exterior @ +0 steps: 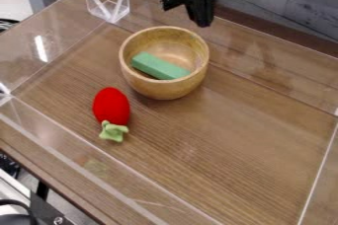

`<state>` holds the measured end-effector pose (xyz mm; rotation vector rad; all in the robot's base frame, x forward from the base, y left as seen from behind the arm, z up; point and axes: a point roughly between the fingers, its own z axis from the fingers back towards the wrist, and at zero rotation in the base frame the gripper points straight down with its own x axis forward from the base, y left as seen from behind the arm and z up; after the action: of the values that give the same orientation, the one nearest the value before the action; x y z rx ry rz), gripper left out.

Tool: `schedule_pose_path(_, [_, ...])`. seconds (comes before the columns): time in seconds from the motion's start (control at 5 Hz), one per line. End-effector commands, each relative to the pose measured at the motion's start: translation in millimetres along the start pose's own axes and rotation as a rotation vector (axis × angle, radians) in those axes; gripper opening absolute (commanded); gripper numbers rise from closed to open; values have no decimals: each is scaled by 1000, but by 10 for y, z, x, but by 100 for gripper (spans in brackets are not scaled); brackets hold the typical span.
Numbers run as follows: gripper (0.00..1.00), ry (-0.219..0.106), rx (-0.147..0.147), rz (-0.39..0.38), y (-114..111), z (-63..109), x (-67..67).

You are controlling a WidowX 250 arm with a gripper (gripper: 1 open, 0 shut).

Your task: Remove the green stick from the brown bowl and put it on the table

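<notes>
While the gripper [201, 22] hangs over the far side of the table [231, 135], just beyond the brown bowl [165, 62] w/ its lower end pointing down, its fingers are pressed together; no object can be made out btwn them. The arm comes in from the top edge of the view, black, w/ only its lowest part in frame. The green stick [161, 66] lies inside the brown bowl, toward the left part of the interior, set diagonally from upper left to lower right, w/ its broad face up. The bowl, round, light brown & thick-walled, stands upright on the wood-grain tabletop, upper-middle in the view; bare bowl floor shows to the right of & beyond the stick. The red toy [111, 108], strawberry-like, lies on the table on the near-left side of the bowl, apart from it, w/ its pale green leaves [114, 130] toward the near edge. A clear plastic piece [107, 5], angular & see-through, is at the far left, beyond the bowl & apart from it. Low clear walls edge the tabletop. Black cables [19, 209] show at lower left, outside the table's edge.
</notes>
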<state>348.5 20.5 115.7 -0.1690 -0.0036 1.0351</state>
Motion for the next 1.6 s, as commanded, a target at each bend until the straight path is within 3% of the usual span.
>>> schedule_pose_path(0.0, [0,-52,-31,42,-36,151,8])
schedule_pose_path(0.6, [0,-32,-13,-44,246,394,-221])
schedule_pose_path(1.0, [0,-43,11,-42,170,333,-364])
schedule_pose_path(1.4, [0,-52,21,13,286,390,-475])
